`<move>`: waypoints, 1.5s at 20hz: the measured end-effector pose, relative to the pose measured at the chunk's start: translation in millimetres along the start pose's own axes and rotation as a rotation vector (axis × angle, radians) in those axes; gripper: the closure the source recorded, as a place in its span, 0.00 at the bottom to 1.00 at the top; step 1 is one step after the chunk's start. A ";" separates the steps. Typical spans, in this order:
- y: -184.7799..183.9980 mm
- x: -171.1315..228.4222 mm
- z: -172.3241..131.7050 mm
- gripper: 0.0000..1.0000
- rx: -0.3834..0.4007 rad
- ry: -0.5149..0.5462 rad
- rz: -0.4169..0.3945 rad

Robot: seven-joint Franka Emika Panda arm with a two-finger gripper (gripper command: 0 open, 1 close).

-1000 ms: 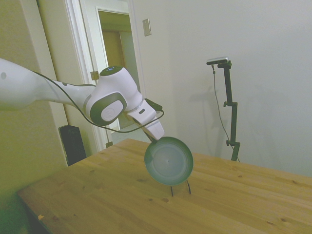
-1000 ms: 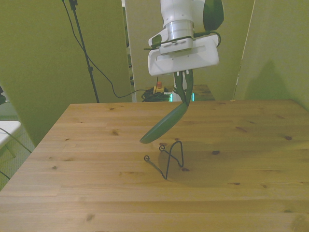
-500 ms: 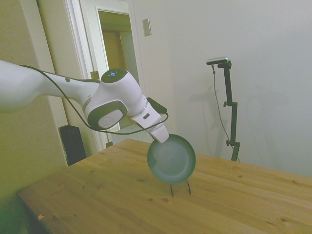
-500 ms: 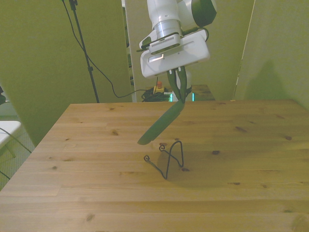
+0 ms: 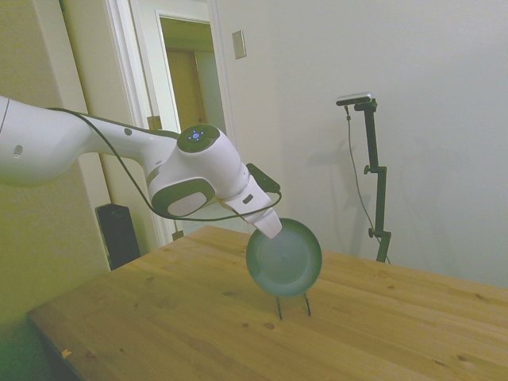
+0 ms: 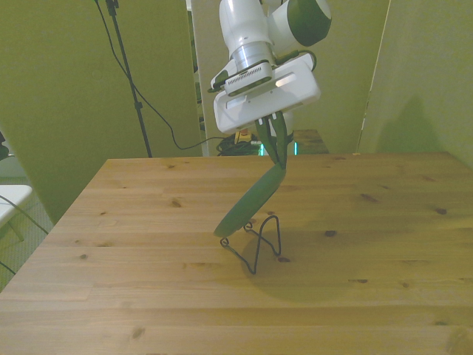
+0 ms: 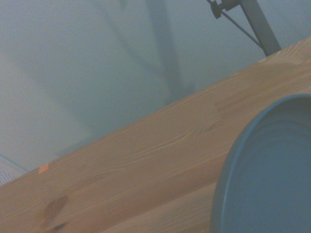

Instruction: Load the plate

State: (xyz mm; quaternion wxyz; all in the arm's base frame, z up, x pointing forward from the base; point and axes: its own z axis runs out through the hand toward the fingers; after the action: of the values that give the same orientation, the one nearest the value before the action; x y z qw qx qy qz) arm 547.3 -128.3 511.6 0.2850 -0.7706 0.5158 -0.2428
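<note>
The plate (image 5: 284, 258), round and dark green with a paler inner face, hangs tilted above the middle of the table. My gripper (image 6: 276, 151) is shut on its upper rim. In the front view the plate (image 6: 250, 201) slants down toward the front view's left, its lower edge just over the thin wire rack (image 6: 260, 240). From the side, the rack's legs (image 5: 292, 305) show right under the plate. The wrist view catches the plate's rim and inner face (image 7: 272, 170) against the wooden table (image 7: 121, 184).
The wooden table (image 6: 148, 296) spreads wide around the rack. A dark box (image 5: 117, 234) stands on the floor past the table's far side, near a doorway (image 5: 186, 87). Cables and a small lit device (image 6: 244, 140) lie behind the table.
The arm has tilted and shifted a little, carrying the plate along. The plate's lower edge went from hanging above the wire rack to right at its top.
</note>
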 end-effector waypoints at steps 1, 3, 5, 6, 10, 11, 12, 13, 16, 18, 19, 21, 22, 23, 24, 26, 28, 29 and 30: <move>-0.3 0.4 -0.2 1.00 0.008 -0.003 0.003; -0.1 1.3 -0.9 1.00 0.034 -0.012 0.008; 2.3 2.7 -0.6 1.00 0.062 -0.023 0.004; 4.2 3.4 0.0 1.00 0.071 -0.027 0.000; 10.5 6.6 3.1 1.00 0.085 -0.034 -0.013; 11.3 7.1 3.2 1.00 0.086 -0.035 -0.015; 11.9 7.6 3.1 1.00 0.086 -0.035 -0.018; 12.3 7.9 3.1 1.00 0.085 -0.036 -0.018; 14.1 8.8 3.3 1.00 0.082 -0.044 -0.016; 14.6 10.1 2.6 1.00 0.096 -0.047 -0.010; 15.6 11.8 1.8 1.00 0.113 -0.051 -0.002; 20.8 17.8 -0.2 1.00 0.144 -0.066 0.006; 24.8 21.9 -1.3 1.00 0.155 -0.075 0.009; 28.8 25.9 -2.5 1.00 0.162 -0.085 0.014; 32.8 29.9 -3.6 1.00 0.169 -0.094 0.018; 40.2 37.0 -5.5 1.00 0.178 -0.108 0.034; 45.7 41.6 -6.1 1.00 0.185 -0.117 0.052; 47.8 43.3 -6.1 1.00 0.191 -0.124 0.067; 49.8 45.0 -6.0 1.00 0.198 -0.128 0.083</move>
State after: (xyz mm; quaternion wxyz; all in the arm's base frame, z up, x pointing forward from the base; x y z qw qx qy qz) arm 526.3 -186.7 485.2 0.4018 -0.7307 0.5013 -0.2310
